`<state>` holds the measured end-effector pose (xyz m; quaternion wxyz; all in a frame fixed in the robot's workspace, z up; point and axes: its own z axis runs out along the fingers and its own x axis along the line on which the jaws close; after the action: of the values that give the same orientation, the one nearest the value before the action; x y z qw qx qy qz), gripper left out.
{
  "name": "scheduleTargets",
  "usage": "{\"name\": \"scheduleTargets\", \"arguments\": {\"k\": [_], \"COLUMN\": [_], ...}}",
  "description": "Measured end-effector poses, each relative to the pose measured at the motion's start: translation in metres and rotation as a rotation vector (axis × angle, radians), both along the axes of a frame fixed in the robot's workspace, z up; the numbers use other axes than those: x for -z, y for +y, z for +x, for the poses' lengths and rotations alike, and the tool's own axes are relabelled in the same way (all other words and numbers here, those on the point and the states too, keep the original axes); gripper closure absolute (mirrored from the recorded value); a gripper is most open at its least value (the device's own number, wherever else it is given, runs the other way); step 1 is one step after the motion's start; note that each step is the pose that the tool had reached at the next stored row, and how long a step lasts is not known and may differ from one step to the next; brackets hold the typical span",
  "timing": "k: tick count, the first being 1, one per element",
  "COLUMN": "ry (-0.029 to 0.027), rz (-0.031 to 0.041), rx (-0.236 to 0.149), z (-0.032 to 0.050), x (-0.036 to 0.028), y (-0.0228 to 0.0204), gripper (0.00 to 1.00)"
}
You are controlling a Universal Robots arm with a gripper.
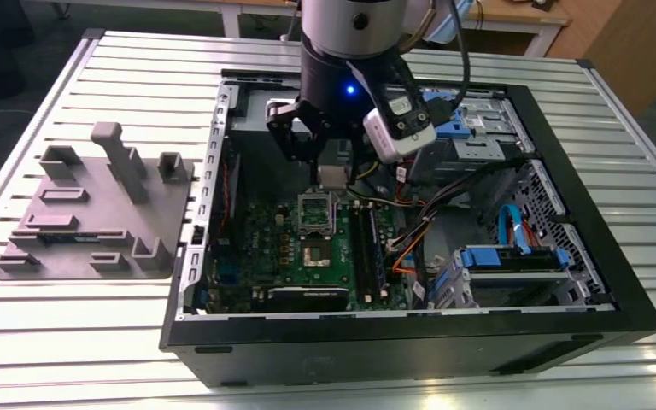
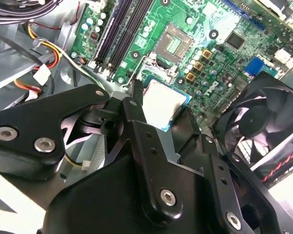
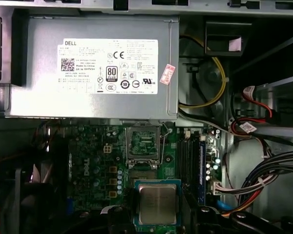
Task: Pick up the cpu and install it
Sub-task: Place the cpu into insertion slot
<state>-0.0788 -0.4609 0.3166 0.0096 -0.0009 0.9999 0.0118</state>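
So the pickup half looks done: the gripper (image 2: 163,105) has its black fingers (image 2: 138,100) closed in on two opposite edges of the cpu (image 3: 157,204), with no gap I can see on either side, so I'd call that a firm pinch. The chip hangs in the air inside the open case (image 1: 419,342), over the board (image 3: 93,165) and near the socket (image 3: 142,144), but not in it. In both wrist views the socket sits bare, so by my read the whole install half is left, and I can't tell how high the chip is above the board. On looks, the cpu is a flat square with a dull silver metal top that catches a bit of light, plus a thin teal-ish rim around it. The socket is a square metal frame with a darker middle. The board is the usual green, crowded with small round caps and long dark slots beside the socket. The PSU (image 3: 39,73) is a big plain gray sheet-metal box with a white label, sitting just past the socket. There's a bundle of black, red and yellow cables (image 3: 263,180) off to one side and a black fan (image 2: 263,117) with curved blades. The case sits on a ribbed aluminium table (image 1: 134,342), and a matte gray tray (image 1: 89,239) with upright pegs lies at the exterior view's left.
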Motion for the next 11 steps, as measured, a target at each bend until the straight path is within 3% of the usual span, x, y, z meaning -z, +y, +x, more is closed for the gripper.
{"name": "scheduleTargets", "arguments": {"k": [2,11], "ry": [0.0,0.0], "rz": [-0.0001,-0.0001], "rx": [0.0,0.0], "z": [-0.0001,-0.0001], "x": [0.0026,0.0033], "y": [-0.0002,-0.0002], "gripper": [0.53,0.53]}}
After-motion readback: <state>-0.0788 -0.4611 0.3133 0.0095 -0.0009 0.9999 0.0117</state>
